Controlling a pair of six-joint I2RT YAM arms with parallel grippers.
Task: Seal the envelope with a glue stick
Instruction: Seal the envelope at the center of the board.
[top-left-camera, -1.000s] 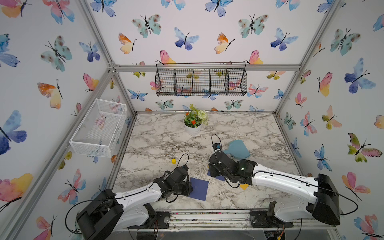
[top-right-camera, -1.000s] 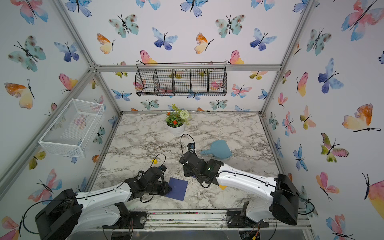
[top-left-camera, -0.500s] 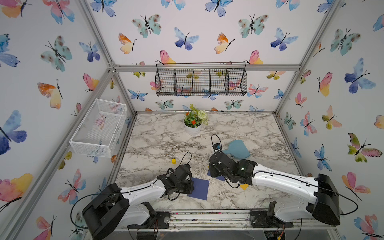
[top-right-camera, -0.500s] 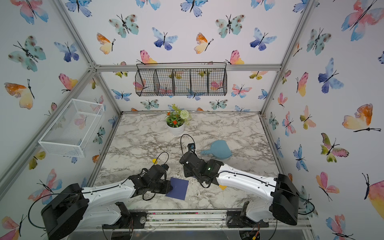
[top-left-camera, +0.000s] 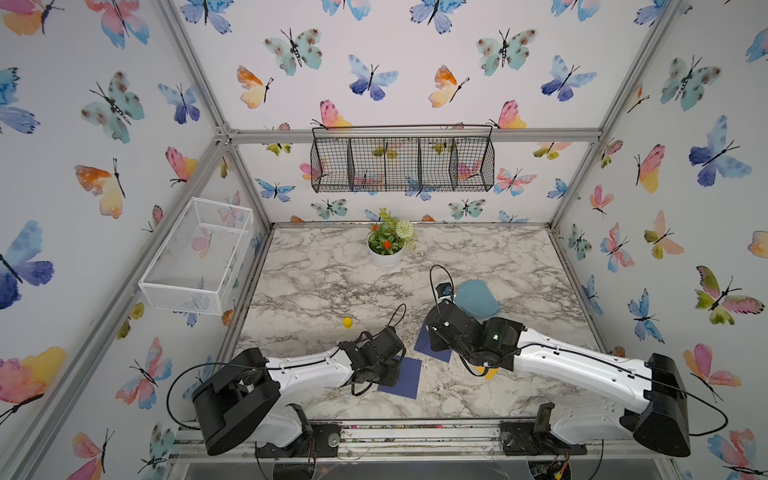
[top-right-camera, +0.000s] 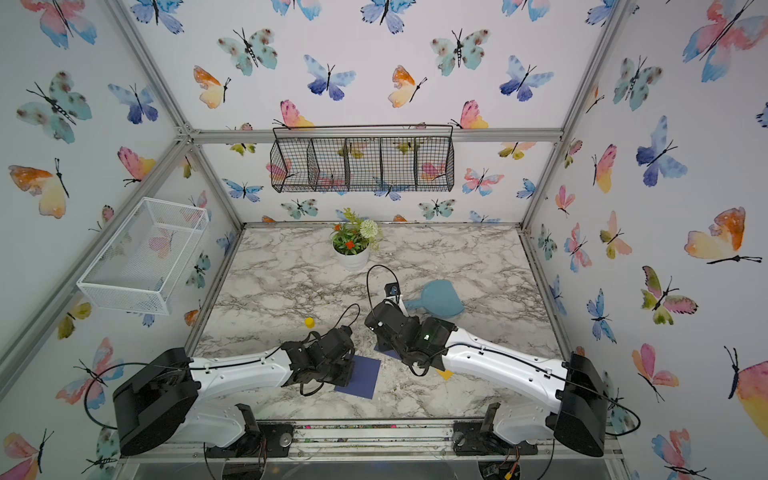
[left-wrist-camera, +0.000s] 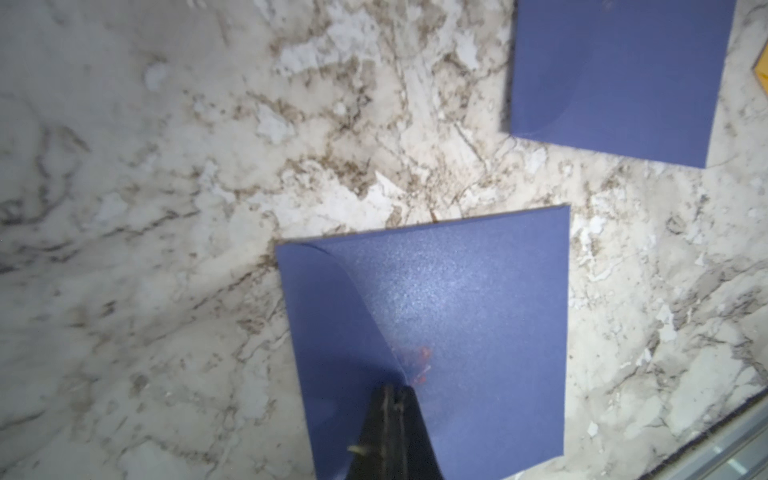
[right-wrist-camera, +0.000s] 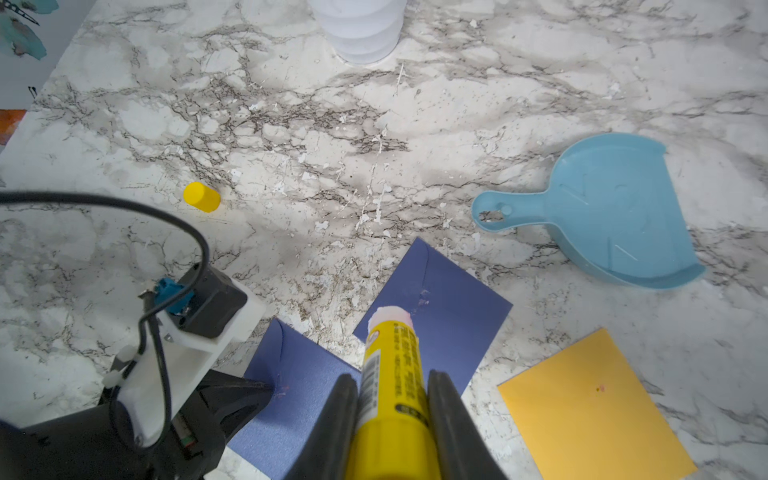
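The right gripper (right-wrist-camera: 392, 380) clamps the yellow cylindrical glue stick (right-wrist-camera: 390, 353), pale waxy tip over 1 blue envelope (right-wrist-camera: 453, 307). The left gripper (left-wrist-camera: 392, 390), closed, seemingly pinches the curved flap (left-wrist-camera: 415, 299) of a 2nd envelope (left-wrist-camera: 498, 374).

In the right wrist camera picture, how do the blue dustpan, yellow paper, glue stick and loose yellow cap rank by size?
1. blue dustpan and yellow paper, about alike.
2. glue stick, enlarged by nearness to the camera.
3. yellow cap, smallest.
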